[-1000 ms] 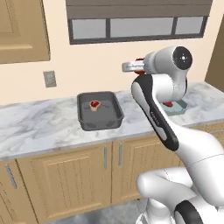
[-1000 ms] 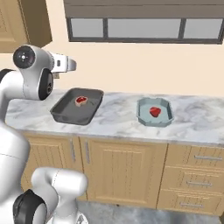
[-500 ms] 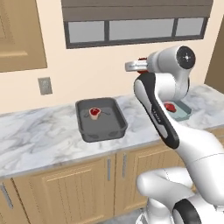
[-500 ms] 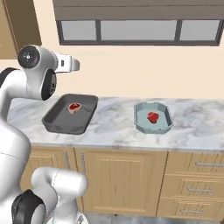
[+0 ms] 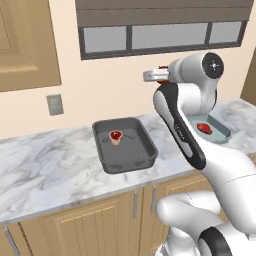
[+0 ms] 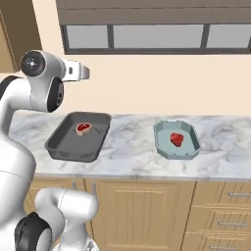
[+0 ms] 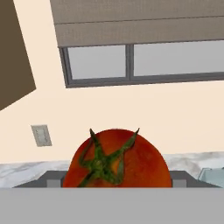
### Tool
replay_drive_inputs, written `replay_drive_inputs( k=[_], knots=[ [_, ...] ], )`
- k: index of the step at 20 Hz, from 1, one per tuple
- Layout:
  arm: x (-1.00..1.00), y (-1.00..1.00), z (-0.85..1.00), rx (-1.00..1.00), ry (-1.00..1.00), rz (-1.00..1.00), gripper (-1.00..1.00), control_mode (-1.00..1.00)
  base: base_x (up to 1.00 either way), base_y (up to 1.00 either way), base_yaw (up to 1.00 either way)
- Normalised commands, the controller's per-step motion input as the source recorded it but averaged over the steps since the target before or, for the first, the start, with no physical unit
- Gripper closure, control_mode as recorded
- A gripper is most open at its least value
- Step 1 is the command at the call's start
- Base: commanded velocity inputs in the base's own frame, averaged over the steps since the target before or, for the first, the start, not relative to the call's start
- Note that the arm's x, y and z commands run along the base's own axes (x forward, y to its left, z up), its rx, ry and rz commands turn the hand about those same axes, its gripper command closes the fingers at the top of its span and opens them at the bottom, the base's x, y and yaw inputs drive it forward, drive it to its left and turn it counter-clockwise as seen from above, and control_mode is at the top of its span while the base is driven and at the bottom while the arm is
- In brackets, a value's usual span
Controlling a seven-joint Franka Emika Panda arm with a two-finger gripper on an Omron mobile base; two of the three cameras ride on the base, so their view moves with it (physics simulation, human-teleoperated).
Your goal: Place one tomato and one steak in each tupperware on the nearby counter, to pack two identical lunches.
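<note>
While we held the tomato (image 7: 117, 159) clamped in our gripper (image 5: 160, 73) high above the counter (image 6: 127, 147), one steak (image 6: 83, 128) lay in the dark grey tupperware (image 6: 62, 142), left, another (image 6: 177, 138) in the teal tupperware (image 6: 163, 147), right.

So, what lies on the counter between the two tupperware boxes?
Nothing: in the right base view, bare marbled counter separates the grey tupperware and the teal tupperware.

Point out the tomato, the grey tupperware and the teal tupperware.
tomato (image 7: 116, 159): hand view, middle of its red skin below the green stem.
grey tupperware (image 5: 145, 138): left base view, its right wall.
teal tupperware (image 6: 160, 142): right base view, its left wall.
</note>
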Motion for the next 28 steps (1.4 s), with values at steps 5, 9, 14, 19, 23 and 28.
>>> replay_drive_inputs(
  k=[5, 9, 14, 19, 23, 28],
  knots=[
    [0.00, 0.00, 0.00, 0.00, 0.00, 0.00, 1.00, 1.00, 0.47, 0.32, -0.05],
    [0.00, 0.06, -0.13, 0.00, 0.03, 0.00, 1.00, -1.00, 0.20, 0.21, -0.01],
    [-0.03, 0.24, -0.73, -0.02, 0.21, 0.00, 1.00, -1.00, 0.00, 0.00, 0.00],
    [-0.02, 0.25, -0.72, -0.01, 0.30, 0.00, 1.00, -1.00, 0.00, 0.00, 0.00],
    [0.00, 0.23, -0.77, 0.00, 0.35, 0.00, 1.00, -1.00, 0.00, 0.00, 0.00],
    [0.00, 0.15, -0.81, 0.00, 0.25, 0.00, 1.00, -1.00, 0.00, 0.00, 0.00]
  ],
)
